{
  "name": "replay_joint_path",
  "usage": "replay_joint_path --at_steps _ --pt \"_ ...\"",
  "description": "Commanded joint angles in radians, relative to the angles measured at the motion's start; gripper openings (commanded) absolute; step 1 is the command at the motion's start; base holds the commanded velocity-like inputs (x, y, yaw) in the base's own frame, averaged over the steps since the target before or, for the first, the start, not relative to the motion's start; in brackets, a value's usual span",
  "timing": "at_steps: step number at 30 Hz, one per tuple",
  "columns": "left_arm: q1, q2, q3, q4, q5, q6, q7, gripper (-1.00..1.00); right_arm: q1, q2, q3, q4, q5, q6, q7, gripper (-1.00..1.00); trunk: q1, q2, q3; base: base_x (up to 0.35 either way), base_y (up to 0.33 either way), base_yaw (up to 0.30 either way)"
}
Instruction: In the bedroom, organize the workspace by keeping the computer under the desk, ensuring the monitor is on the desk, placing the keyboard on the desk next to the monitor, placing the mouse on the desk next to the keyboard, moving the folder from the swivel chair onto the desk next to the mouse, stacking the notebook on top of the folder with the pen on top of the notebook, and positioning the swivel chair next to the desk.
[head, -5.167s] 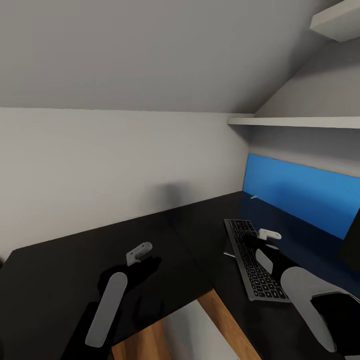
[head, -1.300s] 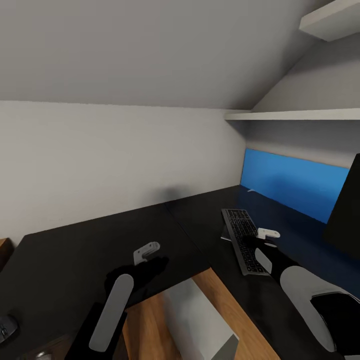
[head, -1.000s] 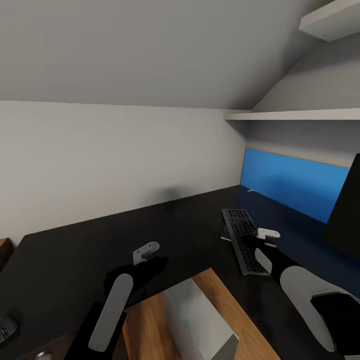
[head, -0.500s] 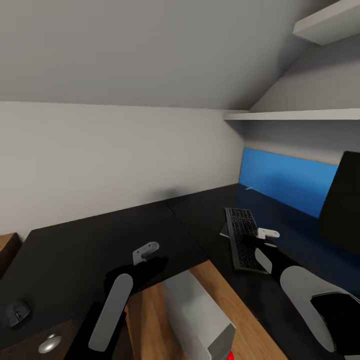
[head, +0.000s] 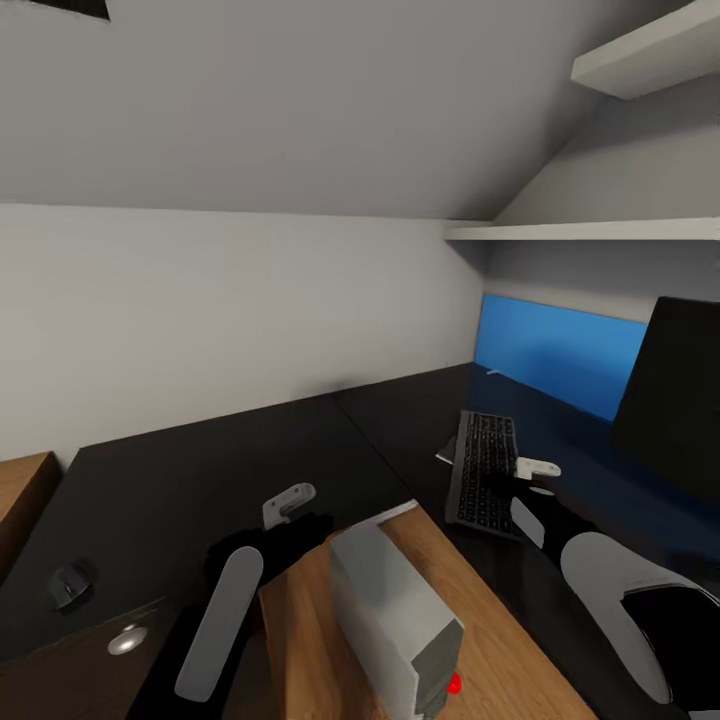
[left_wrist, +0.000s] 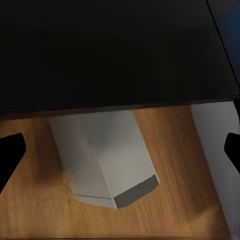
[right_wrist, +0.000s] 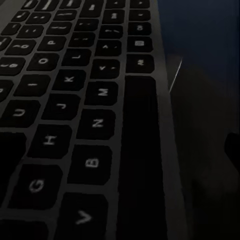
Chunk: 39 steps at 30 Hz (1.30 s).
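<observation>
Mouse (head: 70, 586) sits on desk (head: 180, 470) far to my left, well apart from keyboard (head: 483, 466). My left pincer (head: 285, 503) nearer, spread, empty. Right pincer (head: 537, 468) over keyboard; state unclear.

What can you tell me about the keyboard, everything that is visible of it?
The keyboard is flat, black and rectangular, with a grey frame and dark keys bearing pale letters. It lies flat on the glossy black desk, in front of the monitor, one end toward the blue back panel. The right gripper hangs close over its middle.
</observation>
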<state>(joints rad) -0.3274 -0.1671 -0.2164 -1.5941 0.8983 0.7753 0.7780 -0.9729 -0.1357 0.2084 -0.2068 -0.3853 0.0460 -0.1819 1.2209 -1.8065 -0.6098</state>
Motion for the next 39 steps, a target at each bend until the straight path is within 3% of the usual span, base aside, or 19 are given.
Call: replay_joint_path --at_steps 1,29,39 --pt "-0.001 0.000 0.000 -0.001 0.010 0.001 0.010 1.00 0.000 -0.001 0.009 0.023 -0.012 0.004 -0.006 1.00 0.000 -0.001 -0.001 -0.137 0.000 0.000" --pt "-0.001 0.001 0.002 0.000 0.011 0.000 0.010 1.00 0.000 0.000 0.009 0.024 -0.012 0.003 -0.008 1.00 0.000 -0.001 -0.001 -0.097 0.000 0.000" --pt "-0.001 0.001 0.002 0.000 0.011 0.001 0.010 1.00 0.000 0.001 0.009 0.024 -0.012 0.002 -0.008 1.00 0.000 -0.001 -0.001 -0.238 0.000 0.000"
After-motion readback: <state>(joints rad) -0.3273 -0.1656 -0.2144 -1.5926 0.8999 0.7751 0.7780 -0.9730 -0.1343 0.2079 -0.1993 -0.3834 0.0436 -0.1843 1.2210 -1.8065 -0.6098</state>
